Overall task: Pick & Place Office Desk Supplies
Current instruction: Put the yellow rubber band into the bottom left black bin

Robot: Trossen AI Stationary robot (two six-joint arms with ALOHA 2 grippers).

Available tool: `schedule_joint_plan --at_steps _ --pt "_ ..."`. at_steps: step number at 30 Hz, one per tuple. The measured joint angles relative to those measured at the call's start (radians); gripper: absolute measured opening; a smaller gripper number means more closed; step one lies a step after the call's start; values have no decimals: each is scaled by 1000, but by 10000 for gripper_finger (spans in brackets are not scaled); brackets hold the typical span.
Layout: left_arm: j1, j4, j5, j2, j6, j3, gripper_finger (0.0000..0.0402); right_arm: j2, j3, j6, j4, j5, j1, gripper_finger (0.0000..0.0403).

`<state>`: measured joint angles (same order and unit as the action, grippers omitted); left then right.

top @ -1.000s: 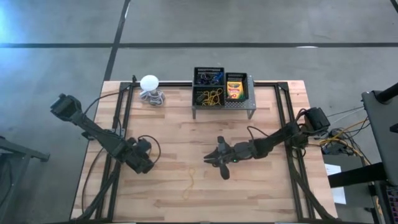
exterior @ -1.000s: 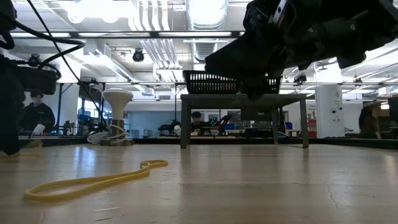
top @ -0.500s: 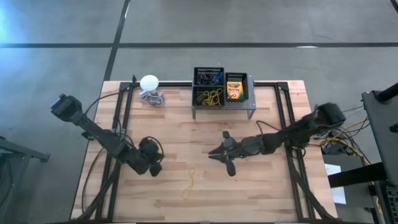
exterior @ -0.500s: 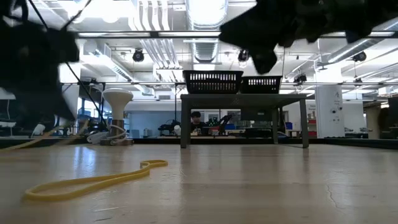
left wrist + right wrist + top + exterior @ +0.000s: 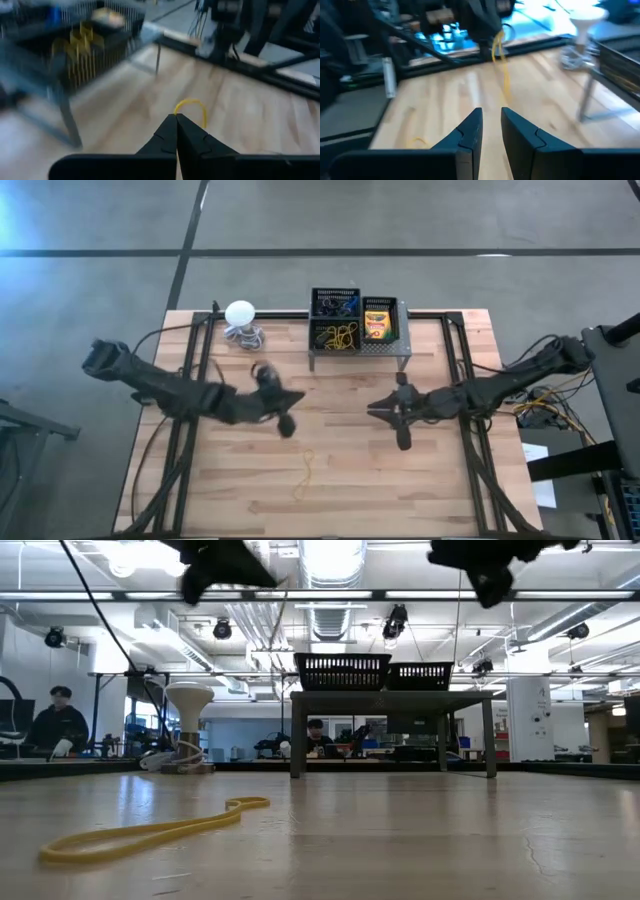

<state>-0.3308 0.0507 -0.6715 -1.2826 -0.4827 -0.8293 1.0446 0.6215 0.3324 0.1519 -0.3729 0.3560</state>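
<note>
Jaws shut on the left gripper, slightly apart on the right gripper; one yellow rubber band lies on the table.

Yellow rubber band; black wire-mesh bins; yellow-and-green crayon box; white lamp-like thing; light wood-plank worktop; grey stand.

Both arms cut by low view's top edge; black mesh bins motion-blurred.
</note>
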Motion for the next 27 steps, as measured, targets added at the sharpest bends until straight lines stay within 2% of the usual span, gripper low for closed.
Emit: schedule_joint_plan --at_steps 6,10,14,20,27 --pt "205 -29 188 -153 296 -297 0 -52 -62 57 -45 -191 72 68" --pt "308 7 275 -268 467 -488 0 -55 -97 111 -42 -229 78 68" --pt "395 62 281 -377 588 -631 0 -54 -128 138 -32 -233 78 68" --pt "495 126 280 -483 621 -716 0 -52 -148 135 5 -234 78 68" --pt "554 121 268 -464 594 -715 0 -52 -148 122 8 -291 78 68"
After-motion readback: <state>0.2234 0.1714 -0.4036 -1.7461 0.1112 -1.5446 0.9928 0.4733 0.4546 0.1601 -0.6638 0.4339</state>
